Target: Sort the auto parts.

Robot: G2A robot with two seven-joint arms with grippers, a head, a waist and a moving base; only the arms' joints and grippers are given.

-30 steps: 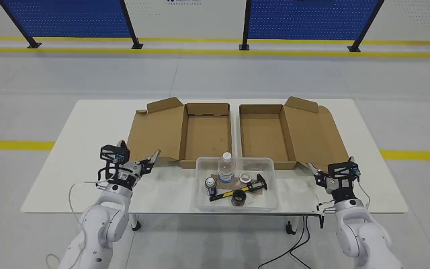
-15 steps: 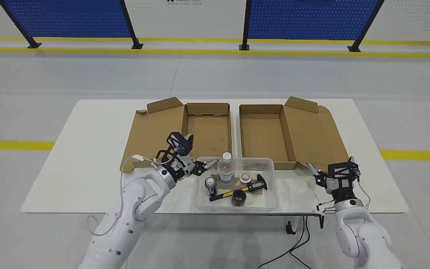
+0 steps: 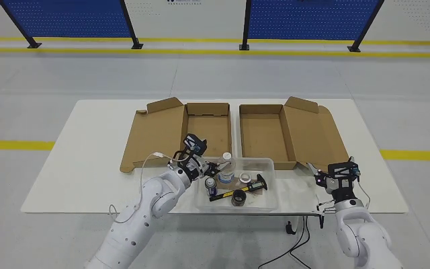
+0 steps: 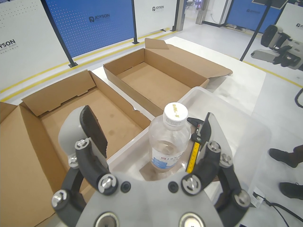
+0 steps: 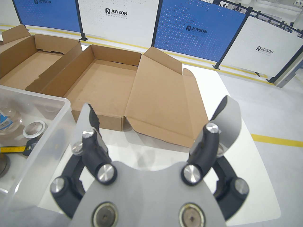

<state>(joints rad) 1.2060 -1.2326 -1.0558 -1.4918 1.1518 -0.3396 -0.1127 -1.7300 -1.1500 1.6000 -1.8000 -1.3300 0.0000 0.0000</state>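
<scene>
At the clear plastic bin [image 3: 267, 201], your left gripper [image 4: 148, 119] hovers, fingers spread wide, just short of the upright clear white-capped plastic bottle [image 4: 169, 140] standing inside, so closing off-centre could topple it onto the yellow-and-black caliper [image 4: 195, 144].

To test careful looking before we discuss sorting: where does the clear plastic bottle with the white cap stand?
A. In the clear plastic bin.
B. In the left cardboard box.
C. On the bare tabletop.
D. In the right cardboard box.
A: the bottle stands upright inside the clear plastic bin, and the left gripper has its fingers open on either side of it.
</scene>
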